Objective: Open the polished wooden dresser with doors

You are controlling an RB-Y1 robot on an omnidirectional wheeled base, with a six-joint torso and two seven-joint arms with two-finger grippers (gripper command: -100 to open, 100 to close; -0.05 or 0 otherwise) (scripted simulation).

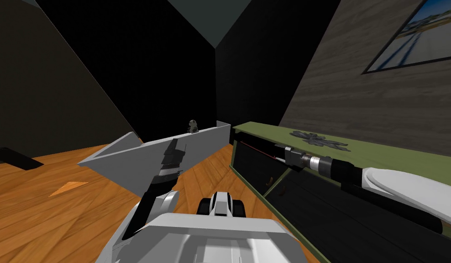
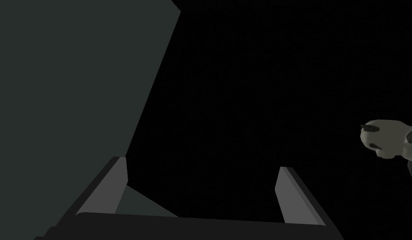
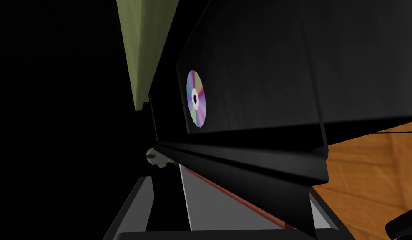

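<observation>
Low and long across the right of the frame: dresser (image 1: 393, 157), olive-green top and frame, black door fronts. Leftmost door (image 1: 257, 162) swung slightly ajar, thin red strip along its edge.

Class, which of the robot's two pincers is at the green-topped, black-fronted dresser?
The right pincer: it reaches the far upper front edge of the green-topped, black-fronted dresser. The left pincer is raised apart from it, before the grey partition.

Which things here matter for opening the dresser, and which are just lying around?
Job: green dresser with black doors; right tool at its door edge.
Lying about: rainbow disc inside it; panda toy; grey ornament on its top; grey panel; left tool.
</observation>
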